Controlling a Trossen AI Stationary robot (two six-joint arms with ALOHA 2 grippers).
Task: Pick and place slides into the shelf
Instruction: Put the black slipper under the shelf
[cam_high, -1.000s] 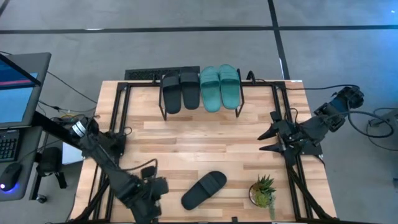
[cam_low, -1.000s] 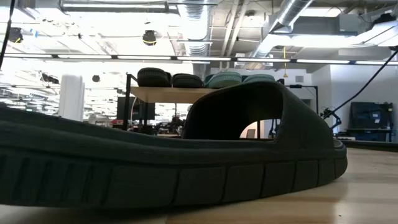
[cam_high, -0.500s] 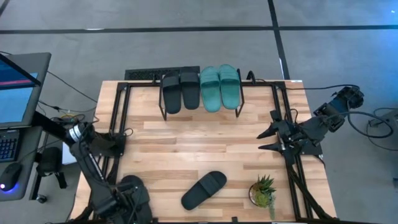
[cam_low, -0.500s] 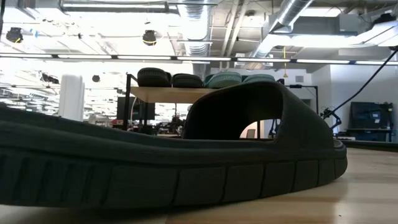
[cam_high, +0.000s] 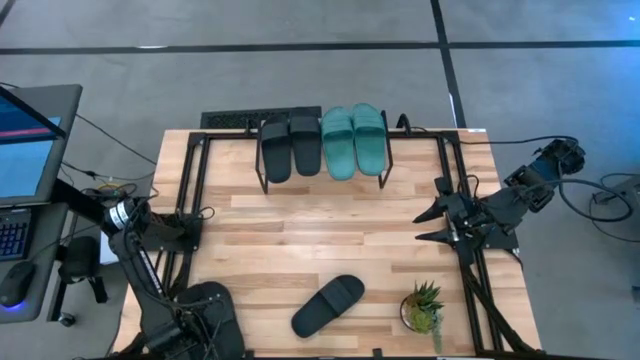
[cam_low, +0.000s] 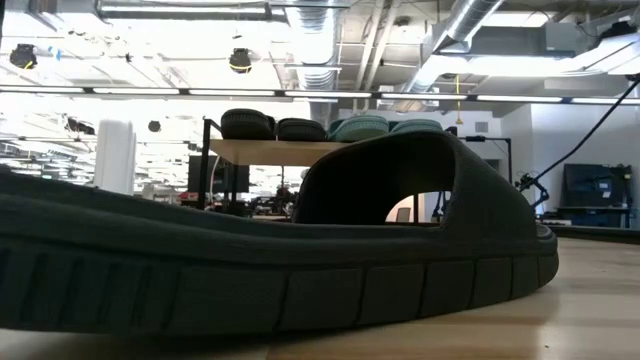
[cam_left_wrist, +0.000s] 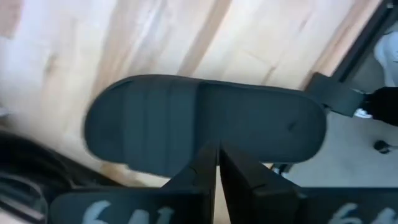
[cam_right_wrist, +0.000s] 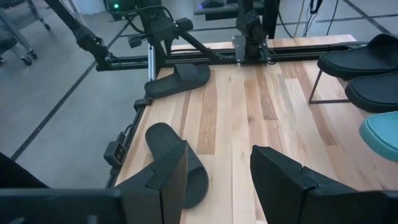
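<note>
A black rubber slide (cam_high: 328, 305) lies flat on the light wooden table (cam_high: 340, 230) at 6 o'clock. Its long side runs from 8 o'clock to 2 o'clock, and its strap end points to 2 o'clock. A small green plant in a pot (cam_high: 424, 308) stands just beside it, toward 3 o'clock.

Another dark grey rubber slide (cam_left_wrist: 205, 118) lies flat at the table's 7 o'clock corner. The left arm bends down over that corner, and the left gripper (cam_left_wrist: 217, 148) points down at this slide. Its fingers (cam_left_wrist: 200, 165) are almost together, with only a thin slit between them. Their tips are over the slide's side edge. They do not pinch it.

The right gripper (cam_high: 428, 226) waits at the table's 3 o'clock edge and points to 9 o'clock. Its fingers (cam_right_wrist: 171, 171) are partly open and hold nothing.

The small rack shelf with a light wood top and thin black legs (cam_high: 262, 185) stands at 12 o'clock. Two black slides (cam_high: 290, 148) and two teal-green slides (cam_high: 354, 140) lie side by side on top. Their long sides run from 12 o'clock to 6 o'clock.
</note>
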